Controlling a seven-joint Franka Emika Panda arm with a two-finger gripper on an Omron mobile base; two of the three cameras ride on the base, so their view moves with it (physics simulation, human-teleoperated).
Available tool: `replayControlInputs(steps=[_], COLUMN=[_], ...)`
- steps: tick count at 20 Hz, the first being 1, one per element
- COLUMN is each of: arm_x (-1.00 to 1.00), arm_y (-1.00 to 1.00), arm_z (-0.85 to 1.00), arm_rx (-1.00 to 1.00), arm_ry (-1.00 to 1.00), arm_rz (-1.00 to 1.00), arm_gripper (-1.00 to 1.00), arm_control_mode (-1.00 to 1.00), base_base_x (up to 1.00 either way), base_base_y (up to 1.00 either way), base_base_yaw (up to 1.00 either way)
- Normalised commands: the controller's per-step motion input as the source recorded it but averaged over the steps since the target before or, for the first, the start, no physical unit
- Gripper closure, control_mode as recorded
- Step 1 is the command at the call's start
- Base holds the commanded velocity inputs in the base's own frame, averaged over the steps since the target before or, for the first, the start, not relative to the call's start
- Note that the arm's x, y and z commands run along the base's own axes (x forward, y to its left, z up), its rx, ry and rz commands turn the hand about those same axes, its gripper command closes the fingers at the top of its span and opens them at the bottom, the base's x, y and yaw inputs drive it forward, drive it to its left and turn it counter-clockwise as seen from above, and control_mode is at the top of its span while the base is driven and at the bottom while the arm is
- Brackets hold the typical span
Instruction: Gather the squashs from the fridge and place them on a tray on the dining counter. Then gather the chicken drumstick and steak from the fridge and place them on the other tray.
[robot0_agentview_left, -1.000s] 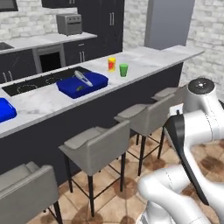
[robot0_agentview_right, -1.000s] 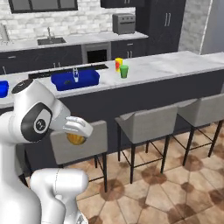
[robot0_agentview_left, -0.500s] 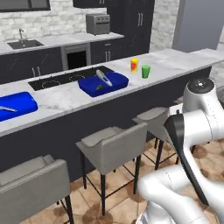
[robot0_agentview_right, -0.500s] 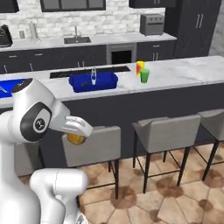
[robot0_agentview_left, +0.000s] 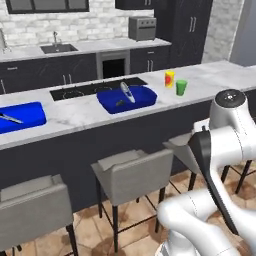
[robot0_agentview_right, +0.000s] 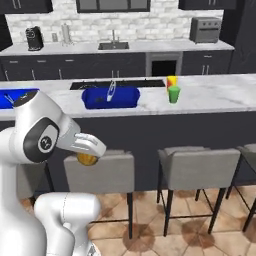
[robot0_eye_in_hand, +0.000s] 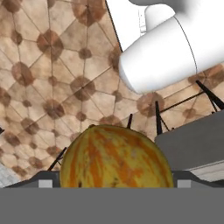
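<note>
My gripper (robot0_eye_in_hand: 114, 183) is shut on a round squash (robot0_eye_in_hand: 115, 162) with orange and yellow stripes, which bulges between the fingers over the tiled floor. From the right base the squash (robot0_agentview_right: 87, 159) hangs under my folded hand (robot0_agentview_right: 85, 145), level with the stool backs. On the dining counter (robot0_agentview_left: 215, 80) (robot0_agentview_right: 215, 97) sit two blue trays. The nearer tray (robot0_agentview_left: 128, 100) (robot0_agentview_right: 111, 98) holds a pale elongated thing. The other tray (robot0_agentview_left: 21, 117) (robot0_agentview_right: 9, 98) lies further left. The fridge, the chicken drumstick and the steak are out of view.
Grey bar stools (robot0_agentview_left: 131, 175) (robot0_agentview_right: 199, 167) line the counter's near side, between me and the trays. A yellow cup (robot0_agentview_left: 170, 78) and a green cup (robot0_agentview_left: 181, 87) stand right of the nearer tray. Behind runs a pale worktop with a sink (robot0_agentview_right: 113, 45).
The whole scene has slid to the right in both base views, so the base has moved. The second tray has come further into view. My arm keeps its pose with the squash.
</note>
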Motion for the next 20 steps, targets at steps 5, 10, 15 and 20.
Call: replayControlInputs(steps=[5, 10, 15, 20], arm_x=[0.00, 0.00, 0.00, 0.00], arm_y=[0.00, 0.00, 0.00, 0.00], arm_z=[0.00, 0.00, 0.00, 0.00], arm_rx=[0.00, 0.00, 0.00, 0.00], arm_ry=[0.00, 0.00, 0.00, 0.00], arm_rz=[0.00, 0.00, 0.00, 0.00], arm_gripper=[1.00, 1.00, 1.00, 1.00], arm_control_mode=[1.00, 1.00, 1.00, 1.00], base_base_x=[0.53, 0.53, 0.47, 0.60], base_base_y=[-0.40, -0.42, -0.46, -0.27], base_base_yaw=[0.33, 0.34, 0.32, 0.25])
